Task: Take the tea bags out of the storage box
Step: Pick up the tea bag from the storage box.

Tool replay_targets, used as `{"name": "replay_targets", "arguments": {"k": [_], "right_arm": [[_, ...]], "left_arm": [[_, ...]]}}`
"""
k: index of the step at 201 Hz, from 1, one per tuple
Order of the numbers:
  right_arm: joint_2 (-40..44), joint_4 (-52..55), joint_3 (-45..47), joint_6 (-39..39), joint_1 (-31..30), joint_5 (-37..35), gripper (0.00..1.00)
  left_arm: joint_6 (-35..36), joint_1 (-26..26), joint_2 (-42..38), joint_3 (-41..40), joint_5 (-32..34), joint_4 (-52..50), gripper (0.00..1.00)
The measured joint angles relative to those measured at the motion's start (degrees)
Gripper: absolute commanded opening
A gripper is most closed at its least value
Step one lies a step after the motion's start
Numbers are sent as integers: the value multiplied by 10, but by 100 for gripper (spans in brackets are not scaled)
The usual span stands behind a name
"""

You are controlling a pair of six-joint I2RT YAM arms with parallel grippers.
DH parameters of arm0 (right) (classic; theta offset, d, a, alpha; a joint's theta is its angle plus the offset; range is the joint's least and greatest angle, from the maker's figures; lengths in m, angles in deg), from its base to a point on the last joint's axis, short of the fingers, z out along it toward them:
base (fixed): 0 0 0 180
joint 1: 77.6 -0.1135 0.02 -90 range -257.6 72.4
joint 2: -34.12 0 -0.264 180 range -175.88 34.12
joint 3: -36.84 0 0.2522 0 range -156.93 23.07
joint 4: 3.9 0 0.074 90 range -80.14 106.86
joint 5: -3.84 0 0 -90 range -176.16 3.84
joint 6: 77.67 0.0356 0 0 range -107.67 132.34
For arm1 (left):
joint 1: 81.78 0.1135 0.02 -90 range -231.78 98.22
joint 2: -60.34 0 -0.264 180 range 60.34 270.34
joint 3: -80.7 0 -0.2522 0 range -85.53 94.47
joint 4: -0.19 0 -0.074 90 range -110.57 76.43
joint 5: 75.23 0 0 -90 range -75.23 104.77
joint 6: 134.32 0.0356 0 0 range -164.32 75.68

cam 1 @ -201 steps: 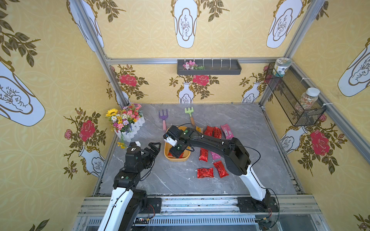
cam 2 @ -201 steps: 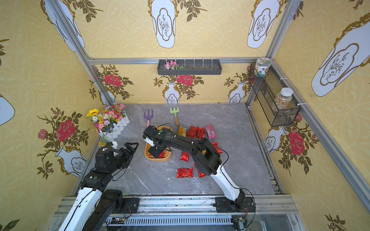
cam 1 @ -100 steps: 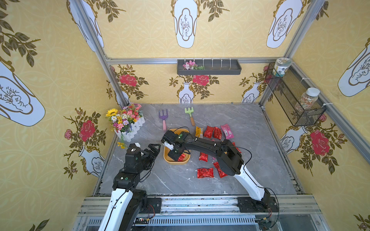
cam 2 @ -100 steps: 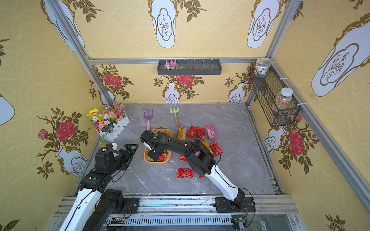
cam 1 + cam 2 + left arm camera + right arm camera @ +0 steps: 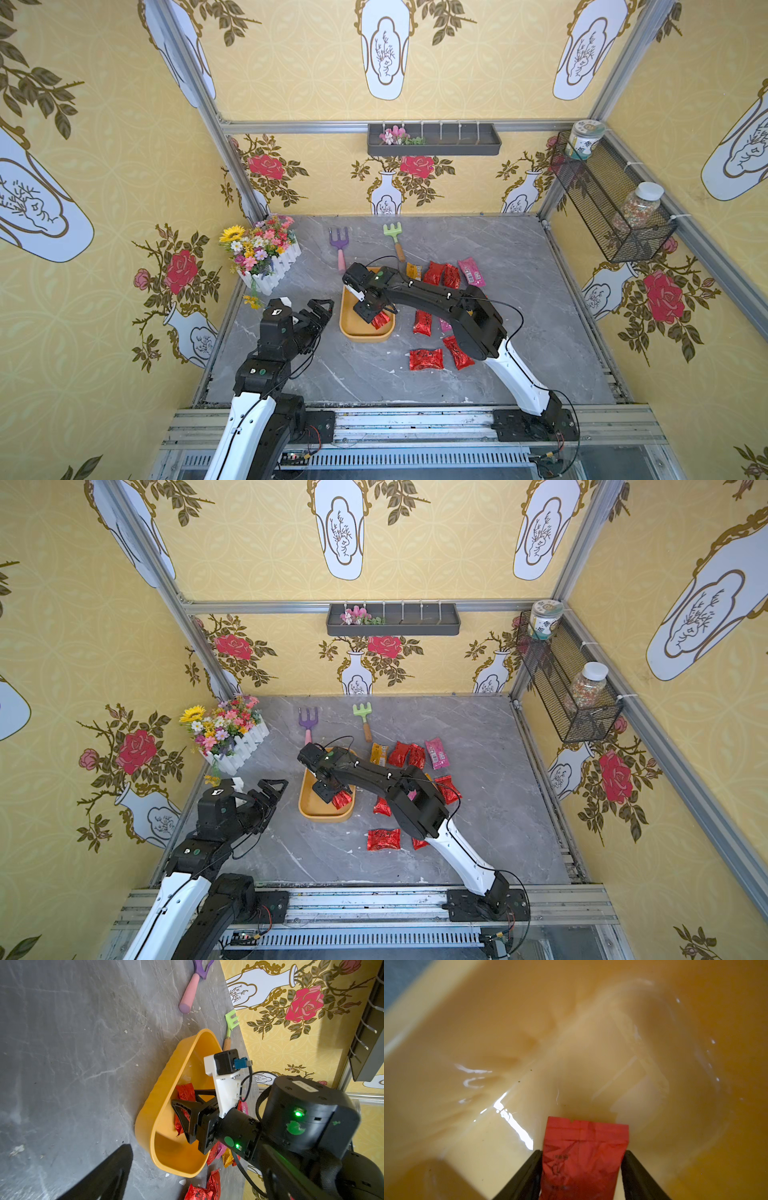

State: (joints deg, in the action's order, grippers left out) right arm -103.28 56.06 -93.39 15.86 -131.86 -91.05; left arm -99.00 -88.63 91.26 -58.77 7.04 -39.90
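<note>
Left gripper [image 5: 322,316]: spread to its widest, holding nothing, hovering at 9 o'clock from the storage box [image 5: 368,337]; same pose as a second ago.
Storage box: orange-yellow, long axis running 12 to 6 in both top views; floor glossy and bare apart from one sachet toward the 6 o'clock end.
Right gripper [image 5: 583,1152]: reaching down into the box from 3 o'clock; jaws roughly half open, fingers [image 5: 529,1169] set against both side edges of the red tea bag [image 5: 381,320].
Red tea bag: lying on the box floor between the jaws, not yet lifted.
Just changed: jaws drawn in from a wider stance a second ago, now meeting the foil.
Meaning for the task: pick-up step under way; apparently the last bag inside, though the arm hides part of the floor; lift and carry over the rim left to do.
Tea bags already out [image 5: 434,273]: row at 1 o'clock from the box, one yellow-orange, two red, one pink; more red ones from 3 to 5 o'clock.
Writing: dark print on the red foil in the right wrist view, too blurred to read; white label panel on the pink sachet [image 5: 471,272], illegible.
</note>
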Motion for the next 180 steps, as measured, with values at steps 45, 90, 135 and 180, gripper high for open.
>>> {"name": "replay_targets", "arguments": {"k": [45, 90, 135, 180], "right_arm": [[18, -5, 31, 26, -5, 2, 53], [44, -10, 32, 48, -7, 2, 50], [91, -11, 18, 59, -10, 3, 50], [165, -10, 44, 69, 4, 5, 50]], "left_arm": [[-7, 0, 5, -1, -9, 2, 100], [-3, 0, 17, 16, -14, 2, 100], [13, 0, 41, 59, -21, 2, 100], [17, -9, 58, 83, -30, 16, 100]]}}
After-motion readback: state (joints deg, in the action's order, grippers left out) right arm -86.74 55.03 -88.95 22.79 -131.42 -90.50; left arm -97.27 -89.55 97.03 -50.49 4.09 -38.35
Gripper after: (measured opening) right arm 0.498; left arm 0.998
